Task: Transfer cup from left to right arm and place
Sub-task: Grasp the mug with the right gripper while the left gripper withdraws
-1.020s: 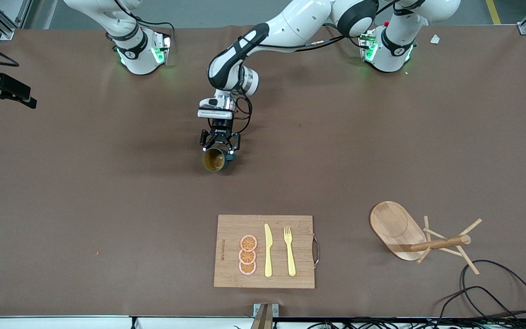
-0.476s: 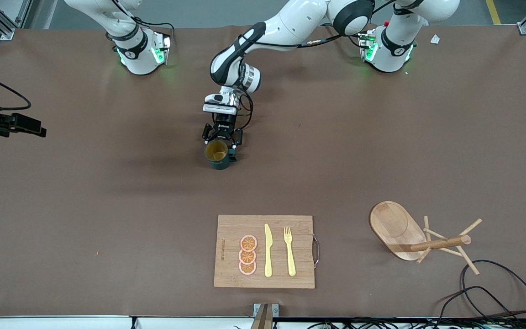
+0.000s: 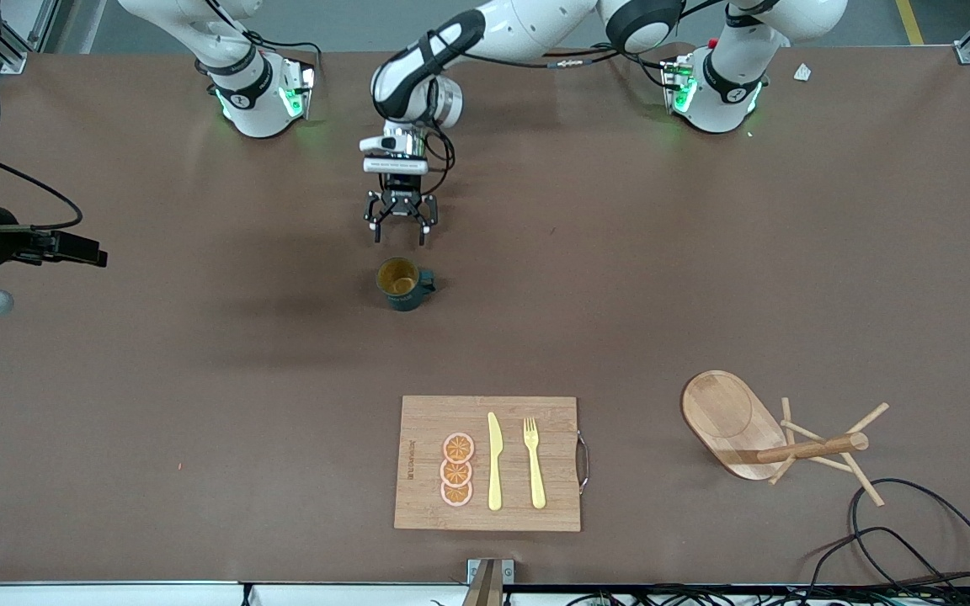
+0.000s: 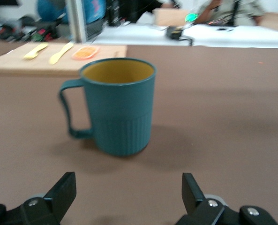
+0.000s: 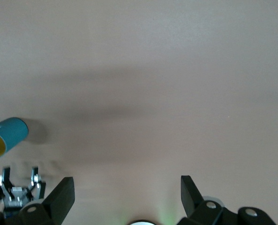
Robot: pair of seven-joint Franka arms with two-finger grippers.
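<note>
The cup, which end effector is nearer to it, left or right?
Left. The left end effector is open beside the upright cup, toward the robots' bases. The right end effector, also open, is toward the right arm's end of the table.

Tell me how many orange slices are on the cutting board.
3: the orange slices lie in a row on the cutting board, beside the knife, toward the right arm's end. None looks hidden.

No readable text anywhere; cutting board [image 3: 426,454] has a burned-in mark along one edge, too small to read.
</note>
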